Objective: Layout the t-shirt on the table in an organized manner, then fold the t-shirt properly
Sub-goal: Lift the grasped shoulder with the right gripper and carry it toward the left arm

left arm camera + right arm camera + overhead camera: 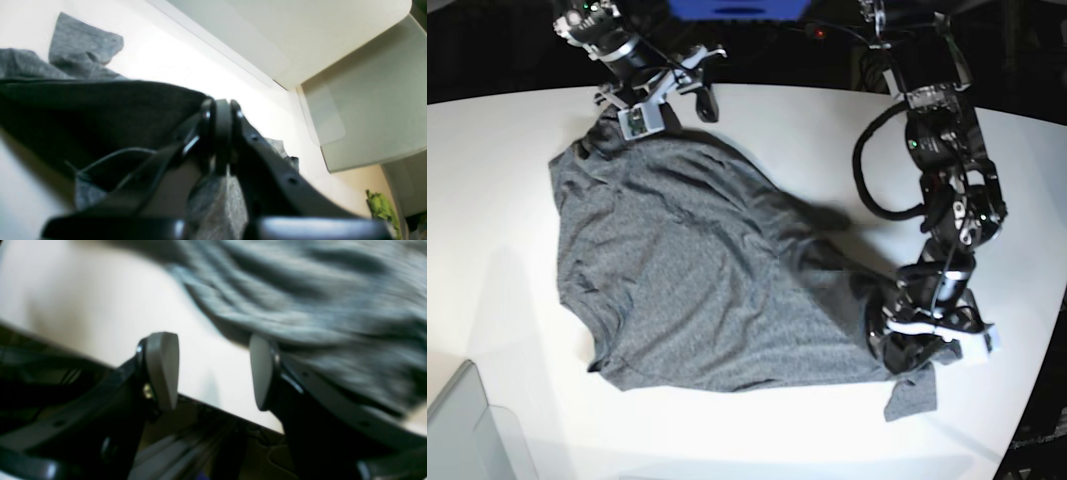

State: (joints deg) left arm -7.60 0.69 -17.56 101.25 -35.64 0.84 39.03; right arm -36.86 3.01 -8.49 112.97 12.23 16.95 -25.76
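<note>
The dark heather-grey t-shirt (687, 280) lies spread but wrinkled on the white table (517, 180). My left gripper (905, 352) is at the shirt's near right corner. In the left wrist view it (220, 111) is shut on a fold of the t-shirt (100, 113), which is pulled up and hangs to the left. My right gripper (695, 92) is at the table's far edge, beside the shirt's far edge. In the right wrist view it (213, 371) is open and empty, with the t-shirt (317, 300) just past the right pad (262, 370).
A translucent grey bin corner (467, 430) stands at the near left of the table and also shows in the left wrist view (367, 100). Something green (380, 206) lies off the table there. The table's far edge (213, 406) runs right under my right gripper.
</note>
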